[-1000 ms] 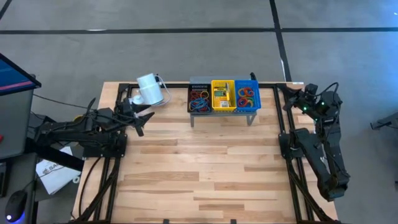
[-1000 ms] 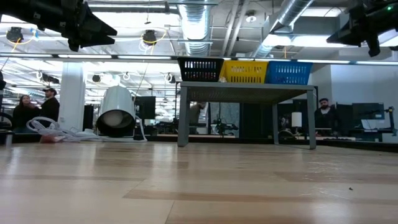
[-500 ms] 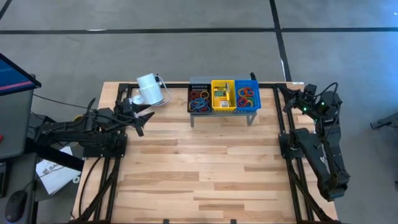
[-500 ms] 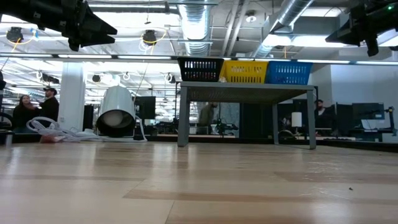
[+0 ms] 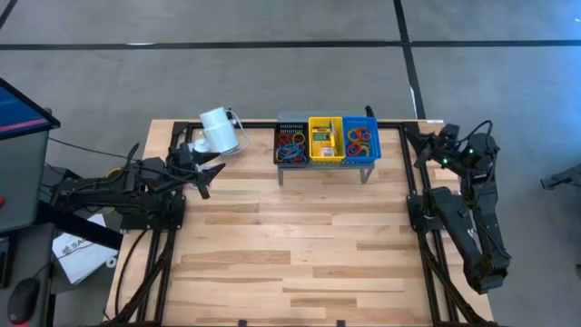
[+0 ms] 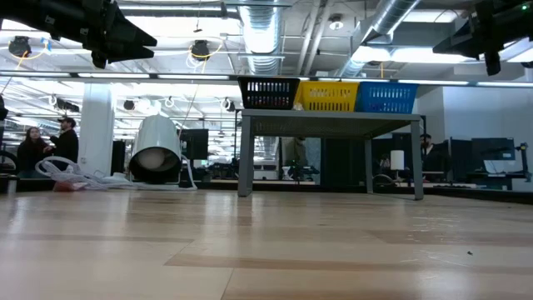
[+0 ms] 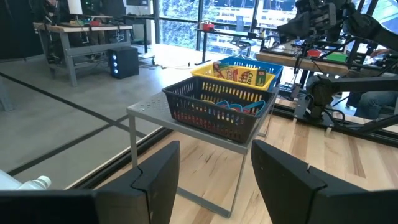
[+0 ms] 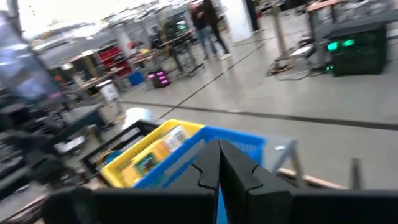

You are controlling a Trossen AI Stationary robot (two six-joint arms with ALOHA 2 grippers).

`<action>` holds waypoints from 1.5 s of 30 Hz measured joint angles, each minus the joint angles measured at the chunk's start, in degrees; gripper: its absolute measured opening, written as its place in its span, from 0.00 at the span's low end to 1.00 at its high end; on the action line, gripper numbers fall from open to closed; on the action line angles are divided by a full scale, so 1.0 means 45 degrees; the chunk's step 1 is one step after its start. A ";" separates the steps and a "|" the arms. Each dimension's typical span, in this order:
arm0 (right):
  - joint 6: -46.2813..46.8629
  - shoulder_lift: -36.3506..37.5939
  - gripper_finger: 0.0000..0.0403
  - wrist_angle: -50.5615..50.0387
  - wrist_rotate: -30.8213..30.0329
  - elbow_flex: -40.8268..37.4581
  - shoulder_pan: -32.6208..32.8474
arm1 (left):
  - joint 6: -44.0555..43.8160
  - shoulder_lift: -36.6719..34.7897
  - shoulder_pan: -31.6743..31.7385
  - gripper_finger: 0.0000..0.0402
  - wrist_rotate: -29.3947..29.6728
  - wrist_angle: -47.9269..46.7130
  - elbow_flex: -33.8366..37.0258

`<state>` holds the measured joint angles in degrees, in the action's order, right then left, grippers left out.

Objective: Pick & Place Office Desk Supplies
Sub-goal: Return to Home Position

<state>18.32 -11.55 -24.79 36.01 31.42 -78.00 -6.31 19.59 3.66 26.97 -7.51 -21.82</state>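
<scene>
Coloured rubber bands fill a black basket point(image 5: 278, 143) and a blue basket point(image 5: 374, 138). Yellow-green crayon boxes point(image 5: 324, 141) lie in the yellow basket point(image 5: 326, 120) between them. All three baskets stand on a grey shelf point(image 6: 329, 122) at the table's far middle. My left gripper point(image 5: 213, 171) hovers open and empty at the far left, pointing level at the black basket point(image 7: 211, 118). My right gripper point(image 5: 413, 141) hangs shut and empty above the far right corner, pointing toward the blue basket point(image 8: 249, 144).
A white cylinder point(image 5: 218, 130) with a coiled white cord lies on its side at the far left, just beyond my left gripper. Bare wooden tabletop point(image 5: 300, 245) stretches from the shelf to the near edge. People stand in the room behind.
My right gripper has swung a little toward the shelf, staying shut and at the same height. My left arm has kept still.
</scene>
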 joint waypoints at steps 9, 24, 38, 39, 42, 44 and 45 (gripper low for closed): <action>0.0074 0.0178 0.00 0.0307 -0.1114 -0.0005 0.3086 | 0.0000 0.0021 0.0000 0.48 -0.0001 0.0005 0.0000; -0.1341 0.0452 0.00 -0.0330 -1.0443 -0.0277 1.3872 | 0.0000 0.0228 0.0000 0.48 -0.0007 0.0172 0.0000; -0.1104 0.2497 0.00 0.1244 -1.2972 -0.3465 1.7859 | 0.0000 0.0259 0.0000 0.48 -0.0008 0.0272 0.0000; -0.1097 0.2497 0.00 0.1381 -1.2882 -0.3722 1.7910 | 0.0000 0.0257 0.0000 0.48 -0.0004 0.0272 0.0000; -0.1196 0.2501 0.00 0.2372 -1.2198 -0.4681 1.8021 | 0.0000 0.0257 0.0000 0.48 -0.0005 0.0267 -0.0002; -0.1338 0.2506 0.00 0.3023 -1.1759 -0.5225 1.8015 | 0.0000 0.0257 0.0000 0.48 -0.0007 0.0267 -0.0001; -0.1357 0.2506 0.00 0.3323 -1.1637 -0.5442 1.8015 | 0.0000 0.0257 0.0000 0.48 -0.0005 0.0267 0.0000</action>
<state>12.21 -0.27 -9.84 -16.35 6.93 3.07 -6.31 20.75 3.66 26.95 -6.31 -21.83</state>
